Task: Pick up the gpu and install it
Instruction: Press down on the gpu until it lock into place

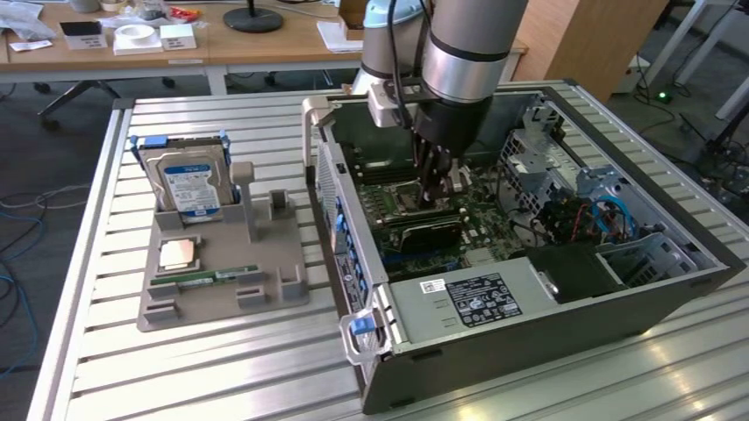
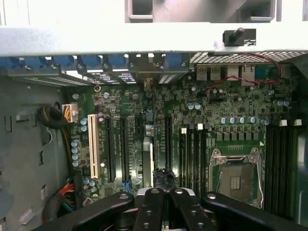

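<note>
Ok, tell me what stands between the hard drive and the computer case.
In the exterior view, the grey holder's two upright brackets stand there.

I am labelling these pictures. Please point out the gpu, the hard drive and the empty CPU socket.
gpu (image 1: 424, 233): exterior view, black cooler face.
hard drive (image 1: 192, 186): exterior view, blue label.
CPU socket (image 2: 235, 178): wrist view, open centre.
</note>
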`<action>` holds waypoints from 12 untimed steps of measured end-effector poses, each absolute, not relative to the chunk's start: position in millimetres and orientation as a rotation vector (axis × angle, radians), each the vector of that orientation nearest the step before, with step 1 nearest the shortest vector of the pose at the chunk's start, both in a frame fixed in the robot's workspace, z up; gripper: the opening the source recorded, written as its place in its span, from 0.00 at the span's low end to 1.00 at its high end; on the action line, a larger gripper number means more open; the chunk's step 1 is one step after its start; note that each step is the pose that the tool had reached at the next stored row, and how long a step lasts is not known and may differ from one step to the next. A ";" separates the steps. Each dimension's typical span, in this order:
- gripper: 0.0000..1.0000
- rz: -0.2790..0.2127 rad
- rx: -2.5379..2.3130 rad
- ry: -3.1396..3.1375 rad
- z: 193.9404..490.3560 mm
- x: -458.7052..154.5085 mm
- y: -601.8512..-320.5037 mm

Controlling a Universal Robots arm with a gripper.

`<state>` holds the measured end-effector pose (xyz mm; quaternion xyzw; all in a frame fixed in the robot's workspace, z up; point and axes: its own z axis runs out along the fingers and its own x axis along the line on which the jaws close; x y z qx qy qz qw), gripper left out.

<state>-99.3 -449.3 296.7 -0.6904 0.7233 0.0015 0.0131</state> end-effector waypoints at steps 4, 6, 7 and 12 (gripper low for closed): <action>0.11 0.005 -2.151 2.254 293.6 -98.4 -449.3; 0.11 0.005 -2.151 2.254 289.9 -98.4 -449.3; 0.11 0.005 -2.151 2.254 288.2 -98.3 -449.3; 0.11 0.005 -2.151 2.254 281.7 -98.2 -449.3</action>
